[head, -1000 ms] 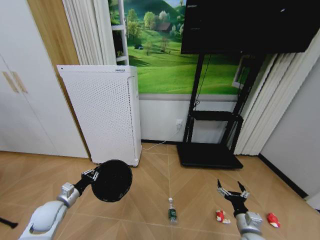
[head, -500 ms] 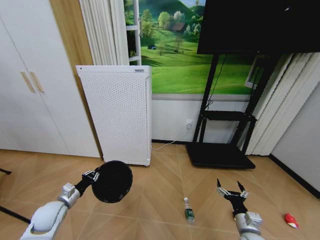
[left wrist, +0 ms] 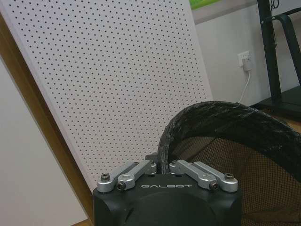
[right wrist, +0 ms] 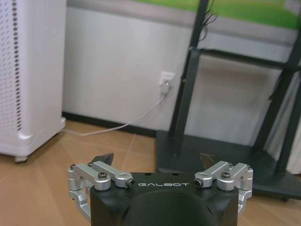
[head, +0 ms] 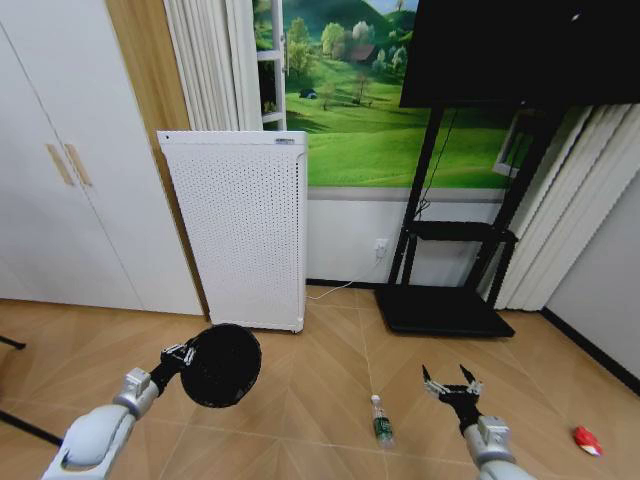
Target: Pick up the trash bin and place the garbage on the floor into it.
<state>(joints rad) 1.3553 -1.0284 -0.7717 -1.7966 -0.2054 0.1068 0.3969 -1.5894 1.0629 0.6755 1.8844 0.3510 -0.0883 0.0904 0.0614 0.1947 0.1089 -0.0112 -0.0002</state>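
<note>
shift: camera pans slightly left; right gripper (head: pixel 448 384) lowers
left gripper (left wrist: pixel 166 168): clamped on bin (head: pixel 221 365) rim, held up
right: spread, empty
bottle (head: pixel 380 421): on floor (head: pixel 320 370); wrapper (head: pixel 587 440) far right
risk: thin rim grip, bin could swing or slip

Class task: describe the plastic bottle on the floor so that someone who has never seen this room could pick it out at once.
Start at the tall white perforated appliance against the wall, then drop to the wooden floor in front of it. The bottle lies there, between the trash bin held by the left gripper and the open right gripper. It is clear with a green label, unlike the red wrapper farther right.
</note>
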